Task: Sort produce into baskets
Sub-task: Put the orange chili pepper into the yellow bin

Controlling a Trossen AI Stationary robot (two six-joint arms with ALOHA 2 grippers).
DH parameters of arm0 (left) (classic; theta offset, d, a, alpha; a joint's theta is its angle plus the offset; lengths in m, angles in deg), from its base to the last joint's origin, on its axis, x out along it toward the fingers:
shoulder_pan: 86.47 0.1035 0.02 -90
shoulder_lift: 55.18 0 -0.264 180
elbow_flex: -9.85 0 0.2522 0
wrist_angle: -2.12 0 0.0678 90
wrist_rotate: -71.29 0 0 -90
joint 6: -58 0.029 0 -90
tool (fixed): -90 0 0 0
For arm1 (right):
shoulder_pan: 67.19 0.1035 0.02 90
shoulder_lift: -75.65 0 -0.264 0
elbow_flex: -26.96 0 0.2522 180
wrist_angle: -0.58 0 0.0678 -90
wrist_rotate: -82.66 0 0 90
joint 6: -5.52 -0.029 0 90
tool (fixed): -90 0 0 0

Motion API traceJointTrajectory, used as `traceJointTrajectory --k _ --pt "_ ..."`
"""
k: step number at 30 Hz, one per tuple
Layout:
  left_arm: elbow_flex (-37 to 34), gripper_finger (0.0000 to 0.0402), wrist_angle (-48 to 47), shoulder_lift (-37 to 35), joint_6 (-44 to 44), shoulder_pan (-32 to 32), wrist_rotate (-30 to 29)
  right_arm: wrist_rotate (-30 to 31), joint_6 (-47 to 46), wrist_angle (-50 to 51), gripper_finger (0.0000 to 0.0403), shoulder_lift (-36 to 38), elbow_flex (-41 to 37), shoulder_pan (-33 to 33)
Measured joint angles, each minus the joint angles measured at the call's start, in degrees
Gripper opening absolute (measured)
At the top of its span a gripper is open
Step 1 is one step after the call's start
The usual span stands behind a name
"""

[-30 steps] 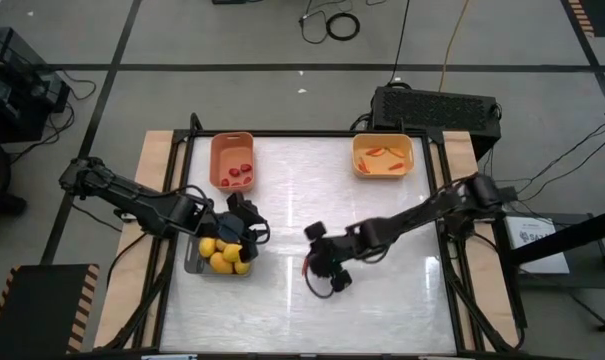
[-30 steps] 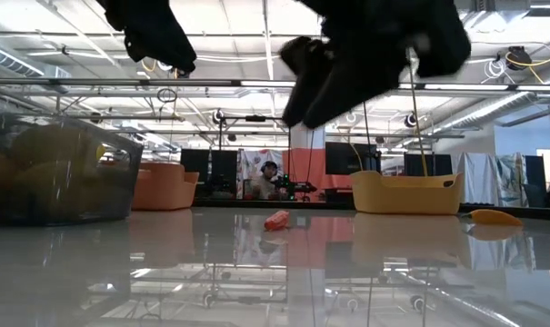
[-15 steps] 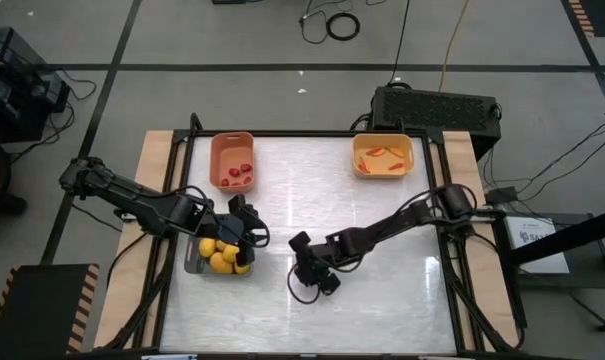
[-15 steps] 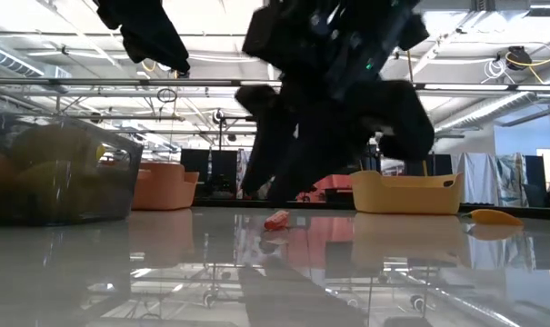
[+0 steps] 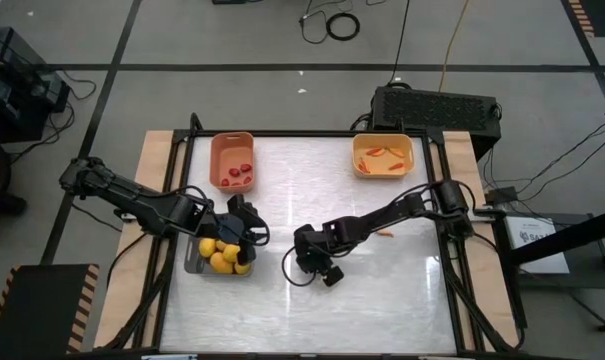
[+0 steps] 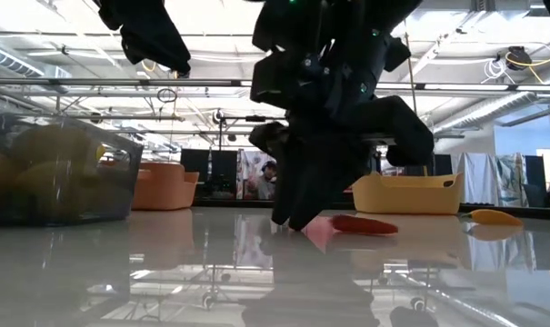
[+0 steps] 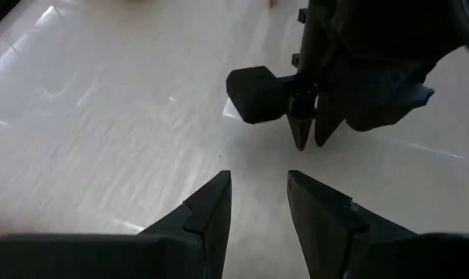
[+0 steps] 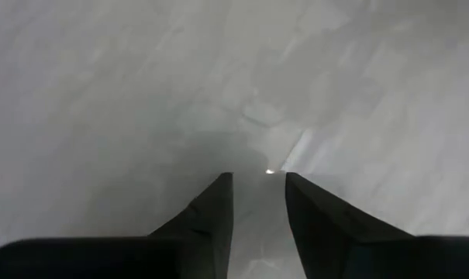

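1. High view: right gripper (image 5: pixel 312 262) sits low over the table (image 5: pixel 382 300) centre, arm stretched in from the right edge. Left gripper (image 5: pixel 244 228) hangs over the grey basket (image 5: pixel 194 262) of yellow fruits (image 5: pixel 220 256) at the left edge. Salmon basket (image 5: pixel 232 160) with dark red pieces (image 5: pixel 240 172) is at far left, yellow basket (image 5: pixel 383 156) with orange peppers (image 5: pixel 385 153) at far right. One orange pepper (image 5: pixel 384 234) lies loose beside the right arm.
2. Low view: right gripper (image 6: pixel 297 213) tips touch the table; a red-orange pepper (image 6: pixel 364 224) lies just beside them, not held.
3. Left wrist view: left fingers (image 7: pixel 212 209) slightly parted, nothing between.
4. Right wrist view: right fingers (image 8: pixel 211 213) slightly parted, empty, bare table ahead.
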Motion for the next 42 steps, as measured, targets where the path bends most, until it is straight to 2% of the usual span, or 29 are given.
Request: traceJointTrajectory --k 5,8,13,19,24,28,34,42 --pt "0.0 0.0135 0.0 0.0 -1.0 0.0 -0.1 -1.9 -4.9 4.3 0.0075 0.0 0.1 -0.8" --pt "0.0 0.0135 0.0 0.0 -1.0 0.0 -0.3 -2.7 -14.4 5.6 0.0060 0.5 0.1 -1.2" --pt "0.0 0.0135 0.0 0.0 -0.6 0.0 -1.2 -3.1 -42.2 10.4 0.0057 2.9 1.2 -2.7" --pt "0.0 0.0135 0.0 0.4 1.6 1.2 -1.7 -3.5 -74.9 19.0 0.0090 4.9 2.9 -3.6" --pt "0.0 0.0135 0.2 1.3 2.6 2.3 0.6 -3.2 -92.4 23.2 0.0135 5.0 2.9 -0.7" --pt "0.0 0.0135 0.4 2.3 5.0 2.2 2.4 -1.8 -100.8 22.9 0.0171 4.4 2.9 2.8" --pt "0.0 0.0135 0.8 4.5 8.4 2.2 7.2 4.9 -110.1 21.7 0.0210 4.5 2.9 4.9" --pt "0.0 0.0135 0.9 6.4 9.6 2.0 12.0 8.0 -120.2 21.1 0.0215 4.5 2.9 7.2"
